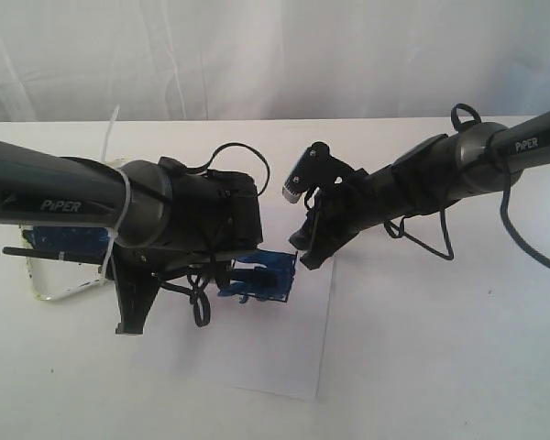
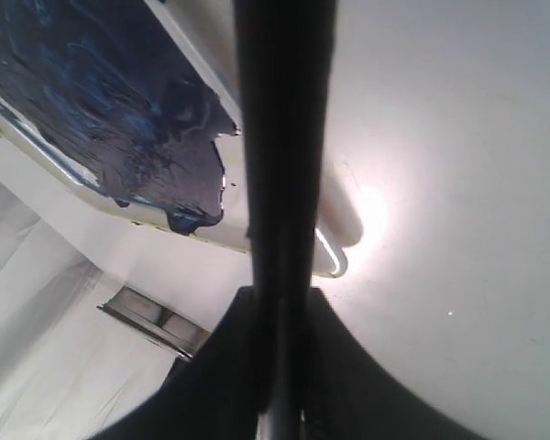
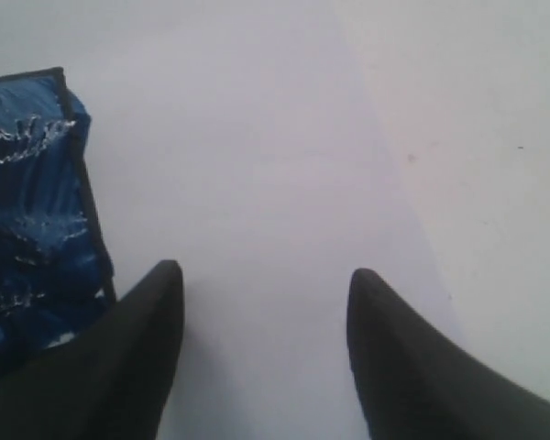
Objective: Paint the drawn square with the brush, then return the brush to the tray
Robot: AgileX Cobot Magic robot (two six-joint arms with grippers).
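Note:
The brush lies as a thin dark line across the tray at the left, and my left gripper is shut on its handle. In the left wrist view the handle runs straight out from between the closed jaws of the left gripper, over the tray's pale rim and its dark blue smeared inside. The bristle tip is over the drawn square. The drawn square on the white paper is smeared blue. My right gripper hangs open just beside the square, holding nothing.
The white paper sheet lies on the white table, its right edge near the middle. Both dark arms cross above it, with loose cables hanging from them. A white curtain closes off the back.

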